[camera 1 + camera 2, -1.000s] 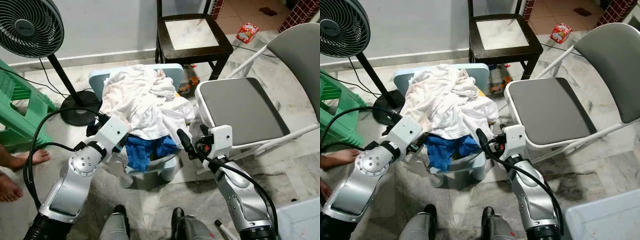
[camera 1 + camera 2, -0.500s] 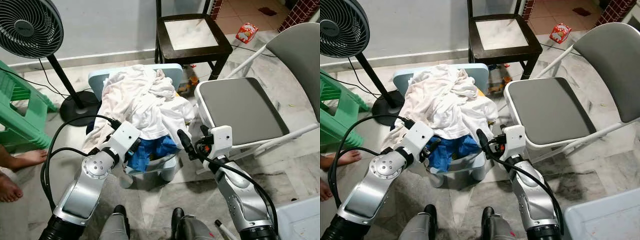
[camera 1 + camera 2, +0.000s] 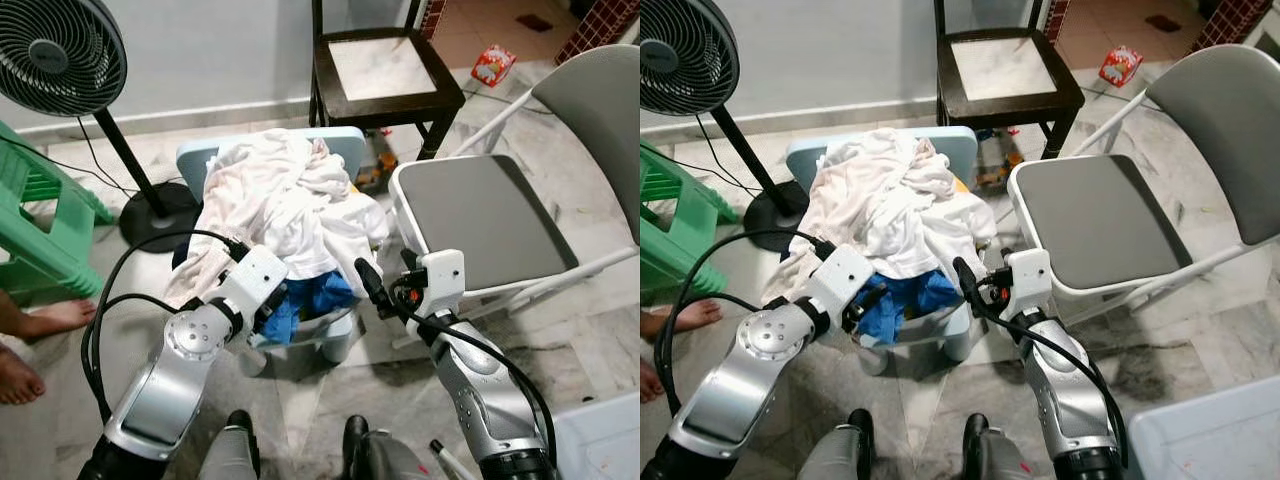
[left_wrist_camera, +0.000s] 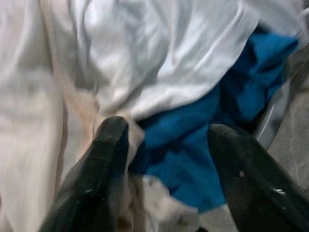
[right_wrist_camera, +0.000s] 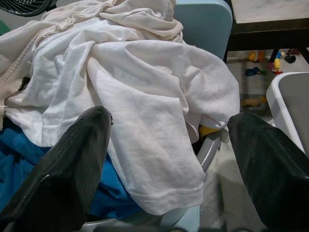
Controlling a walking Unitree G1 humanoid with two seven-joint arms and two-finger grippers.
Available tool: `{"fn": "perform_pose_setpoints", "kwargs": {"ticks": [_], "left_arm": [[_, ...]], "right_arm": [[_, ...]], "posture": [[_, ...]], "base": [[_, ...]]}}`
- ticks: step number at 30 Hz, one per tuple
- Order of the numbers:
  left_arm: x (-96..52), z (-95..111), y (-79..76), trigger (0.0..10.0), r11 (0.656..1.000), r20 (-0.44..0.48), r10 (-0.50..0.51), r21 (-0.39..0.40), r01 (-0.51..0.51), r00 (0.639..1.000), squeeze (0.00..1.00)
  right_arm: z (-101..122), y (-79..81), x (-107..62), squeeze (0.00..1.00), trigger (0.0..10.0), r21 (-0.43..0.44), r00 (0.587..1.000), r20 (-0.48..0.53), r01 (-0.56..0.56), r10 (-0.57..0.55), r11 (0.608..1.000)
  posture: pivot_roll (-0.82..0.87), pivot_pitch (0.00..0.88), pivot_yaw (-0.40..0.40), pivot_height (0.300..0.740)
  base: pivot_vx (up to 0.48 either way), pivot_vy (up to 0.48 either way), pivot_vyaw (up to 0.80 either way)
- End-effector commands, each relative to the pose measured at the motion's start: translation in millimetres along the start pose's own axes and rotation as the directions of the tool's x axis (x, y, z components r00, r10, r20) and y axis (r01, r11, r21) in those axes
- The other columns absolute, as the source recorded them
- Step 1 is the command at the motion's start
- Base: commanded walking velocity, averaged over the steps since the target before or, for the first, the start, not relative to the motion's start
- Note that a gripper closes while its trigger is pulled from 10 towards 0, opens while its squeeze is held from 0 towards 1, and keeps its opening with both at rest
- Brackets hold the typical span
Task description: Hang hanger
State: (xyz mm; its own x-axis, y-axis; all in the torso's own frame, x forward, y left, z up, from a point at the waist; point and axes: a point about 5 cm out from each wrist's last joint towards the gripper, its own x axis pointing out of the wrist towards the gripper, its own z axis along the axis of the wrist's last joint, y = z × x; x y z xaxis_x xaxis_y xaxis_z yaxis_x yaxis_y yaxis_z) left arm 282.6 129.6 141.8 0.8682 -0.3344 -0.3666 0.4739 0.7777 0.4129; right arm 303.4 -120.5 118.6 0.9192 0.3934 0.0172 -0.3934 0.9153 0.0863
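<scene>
Step in hand, by my read: digging into the laundry to find sth to grab. No hanger can be made out anywhere, so where the task's thing sits can't be told; it may be buried under the cloth, or elsewhere.

L gripper (image 4: 164, 145) is at the near-left edge of the pile, fingers spread wide, one finger (image 4: 108, 159) touching a cream hem and the other over the blue cloth (image 4: 193, 145). It holds nothing. R gripper (image 5: 169, 159) hovers just beside the basket (image 3: 335, 340) on its right, near the folding chair (image 3: 480, 220); fingers wide apart, empty, aimed at the white clothes (image 5: 145, 111).

Basket is pale blue, heaped w/ white and cream garments, blue cloth poking out at the near side.

Next move, as I judge it: L closes on a fold or pushes cloth aside to expose what's below; needs a shallow pinch so it doesn't drag the whole heap off the basket. R could steady or lift the white layer.

Hard to see: basket's inside, covered by clothes. L wrist view is blurred. Dark chair (image 3: 385, 70), fan (image 3: 60, 50) and green stool (image 3: 40, 220) are cut by frame edges. A person's bare feet (image 3: 30, 340) at far left, partly cut off.
</scene>
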Motion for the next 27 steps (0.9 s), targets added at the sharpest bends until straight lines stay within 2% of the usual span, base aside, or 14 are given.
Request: {"fn": "perform_pose_setpoints", "kwargs": {"ticks": [1, 8, 11, 17, 18, 19, 20, 27], "left_arm": [[-3.1, -4.0, -0.5, 10.0, 0.999, -0.014, 0.023, -0.026, -0.023, 1.0, 1.0], [-4.9, -10.9, 2.2, 10.0, 0.994, -0.052, 0.08, -0.071, -0.083, 0.995, 1.0], [-5.7, -20.8, 3.1, 10.0, 0.994, -0.103, 0.089, -0.049, -0.094, 0.991, 1.0], [-4.4, -26.2, 5.9, 10.0, 0.995, -0.123, 0.095, -0.03, -0.1, 0.988, 1.0], [-4.2, -27.0, 7.3, 10.0, 0.995, -0.128, 0.095, -0.02, -0.099, 0.987, 0.82], [-4.1, -27.5, 8.4, 10.0, 0.995, -0.132, 0.096, -0.012, -0.098, 0.987, 0.82], [-4.4, -27.6, 11.2, 10.0, 0.994, -0.132, 0.105, 0.002, -0.106, 0.986, 0.0], [-8.7, -43.7, 25.5, 10.0, 0.987, -0.182, 0.146, 0.092, -0.131, 0.972, 0.0]], "right_arm": [[-7.0, -2.8, -4.0, 0.0, 10.0, 0.002, 1.0, -0.026, 0.014, -0.014, 1.0], [-8.0, -1.8, -3.6, 0.0, 10.0, 0.003, 1.0, -0.029, 0.012, -0.012, 1.0], [-8.7, -1.0, -3.1, 0.0, 10.0, 0.005, 0.999, -0.031, 0.009, -0.009, 1.0], [-9.0, -0.7, -3.1, 0.0, 10.0, 0.005, 0.999, -0.032, 0.01, -0.01, 1.0], [-9.2, -0.9, -3.1, 0.0, 10.0, 0.005, 0.999, -0.033, 0.011, -0.011, 1.0], [-9.4, -1.0, -3.1, 0.0, 10.0, 0.006, 0.999, -0.033, 0.012, -0.011, 1.0], [-9.7, -1.4, -3.3, 0.0, 10.0, 0.005, 0.999, -0.034, 0.013, -0.013, 1.0], [-12.8, -1.1, -2.6, 0.0, 10.0, 0.009, 0.999, -0.042, 0.02, -0.019, 1.0]], "posture": [[0.23, 0.332, -0.038, 0.74], [0.23, 0.332, -0.038, 0.74], [0.24, 0.331, -0.037, 0.74], [0.23, 0.332, -0.033, 0.74], [0.23, 0.331, -0.032, 0.74], [0.23, 0.331, -0.031, 0.74], [0.24, 0.33, -0.03, 0.74], [0.25, 0.327, -0.022, 0.74]], "base": [[0.0, 0.0, 0.0], [0.0, 0.0, 0.0], [0.0, 0.0, 0.0], [0.0, 0.0, 0.0], [0.0, 0.0, 0.0], [0.0, 0.0, 0.0], [0.0, 0.0, 0.0], [0.0, 0.0, 0.0]]}}
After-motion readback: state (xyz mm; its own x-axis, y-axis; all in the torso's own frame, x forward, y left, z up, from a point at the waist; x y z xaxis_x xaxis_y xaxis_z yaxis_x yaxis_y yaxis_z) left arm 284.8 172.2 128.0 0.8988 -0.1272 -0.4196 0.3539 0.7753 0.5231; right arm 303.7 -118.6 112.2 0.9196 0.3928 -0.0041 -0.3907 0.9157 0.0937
